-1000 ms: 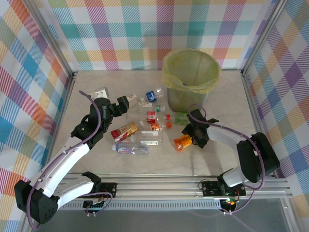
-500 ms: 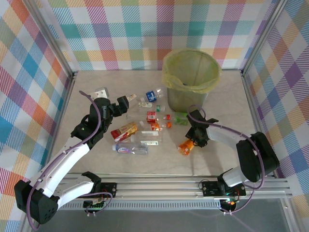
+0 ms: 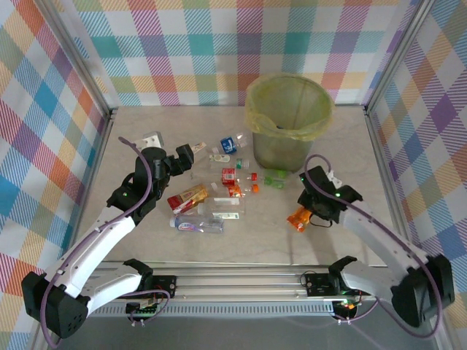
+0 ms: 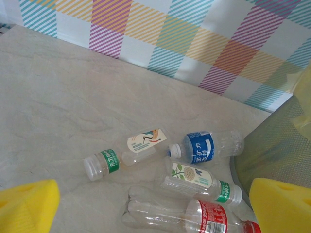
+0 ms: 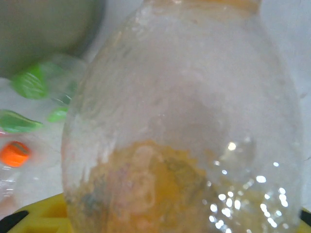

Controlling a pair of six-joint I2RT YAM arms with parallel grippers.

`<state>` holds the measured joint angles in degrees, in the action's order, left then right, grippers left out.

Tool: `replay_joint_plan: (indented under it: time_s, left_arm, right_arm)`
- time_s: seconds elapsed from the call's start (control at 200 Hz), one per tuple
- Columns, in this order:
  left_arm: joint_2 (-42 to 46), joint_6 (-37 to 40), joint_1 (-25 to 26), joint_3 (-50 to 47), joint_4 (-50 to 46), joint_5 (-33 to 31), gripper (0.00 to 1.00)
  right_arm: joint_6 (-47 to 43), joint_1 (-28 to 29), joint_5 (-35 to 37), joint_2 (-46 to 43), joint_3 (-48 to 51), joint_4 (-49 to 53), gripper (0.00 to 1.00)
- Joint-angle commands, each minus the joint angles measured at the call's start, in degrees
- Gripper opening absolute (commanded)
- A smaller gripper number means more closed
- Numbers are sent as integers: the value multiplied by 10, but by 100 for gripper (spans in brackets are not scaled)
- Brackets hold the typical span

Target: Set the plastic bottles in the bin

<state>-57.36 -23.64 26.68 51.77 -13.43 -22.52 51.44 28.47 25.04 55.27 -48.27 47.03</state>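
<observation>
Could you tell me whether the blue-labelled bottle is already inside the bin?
No, the blue-labelled bottle lies on the table beside the bin.

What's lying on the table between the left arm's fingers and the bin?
Several bottles lie there: a blue-labelled bottle beside the bin, a flower-labelled bottle and a red-labelled bottle. The left wrist view shows them.

A pale marbled tabletop lies inside colourful plaid walls, a metal rail at its near edge.

plastic bottles lying scattered, bin upright — yellow-lined
</observation>
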Motion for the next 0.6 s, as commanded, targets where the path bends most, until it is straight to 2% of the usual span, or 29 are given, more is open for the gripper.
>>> replay_joint_plan:
  time_s: [0.0,0.205,0.33,0.595]
  left_arm:
    - [12,-13,-8,0,-8,-3,100]
    - [8,-26,-10,-3,-1,5,100]
    - [7,-30,-9,-2,0,13,100]
    - [30,-35,-9,-13,3,16,100]
  right_arm:
    - [-81,-3,55,-52,-51,28,48]
    - [-201,-3,68,-42,-169,9,48]
    - [-277,-3,76,8,-264,-7,49]
    - [-394,-3,42,134,-434,-78,51]
